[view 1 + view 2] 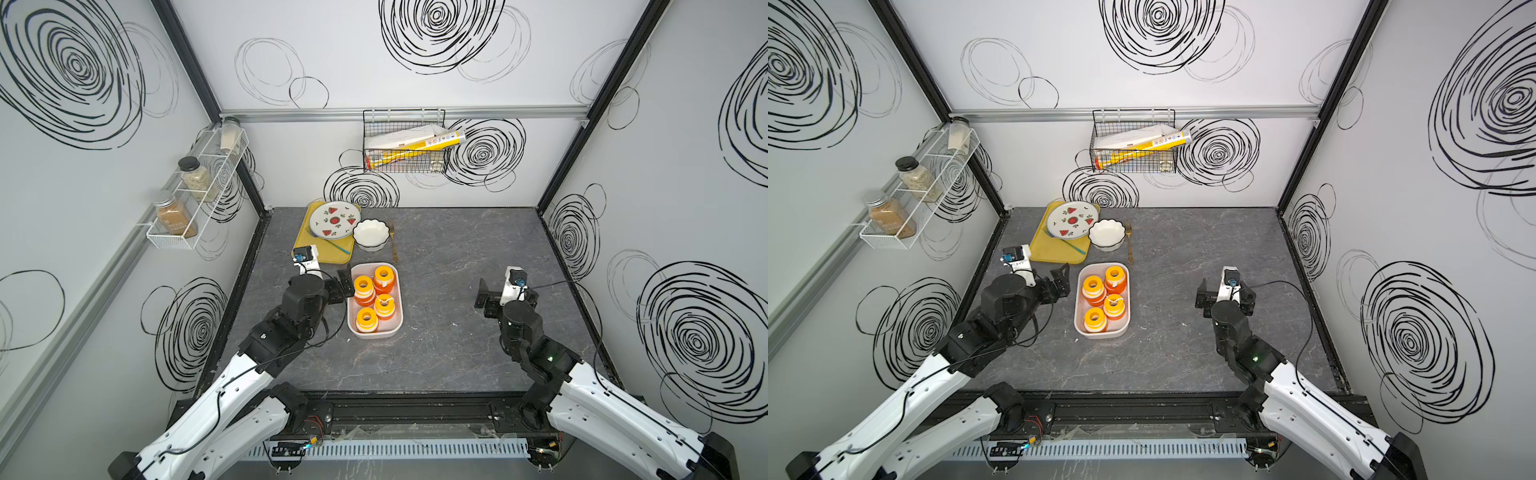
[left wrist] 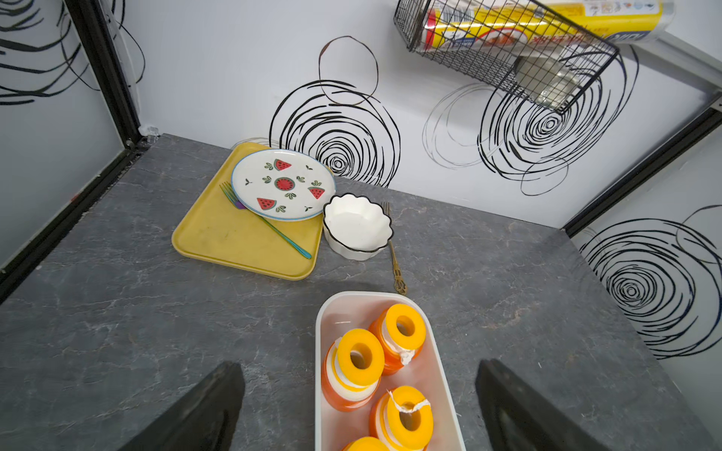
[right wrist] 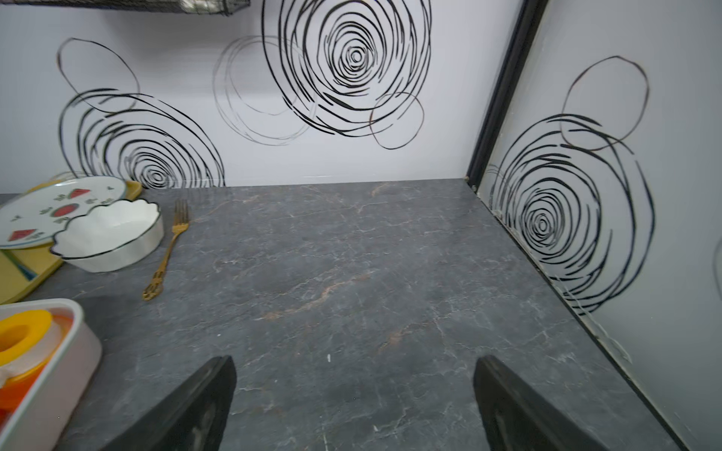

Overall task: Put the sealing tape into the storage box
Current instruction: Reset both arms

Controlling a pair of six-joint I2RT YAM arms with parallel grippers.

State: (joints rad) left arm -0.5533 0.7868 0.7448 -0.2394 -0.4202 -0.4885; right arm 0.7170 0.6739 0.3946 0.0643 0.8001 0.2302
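Left wrist: yellow-flanged, orange-based sealing tape point(image 2: 351, 380)

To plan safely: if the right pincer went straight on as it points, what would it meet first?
The way looks free: ahead of the open right pincer lies only bare table, then the back wall. The gold fork and white bowl lie to one side. Table or wall first, I cannot tell.

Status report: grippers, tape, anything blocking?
Left gripper open, empty, beside the storage box. Right gripper open, empty, over bare table. Tape spools upright in the box, none seen outside it. Nothing in the way.
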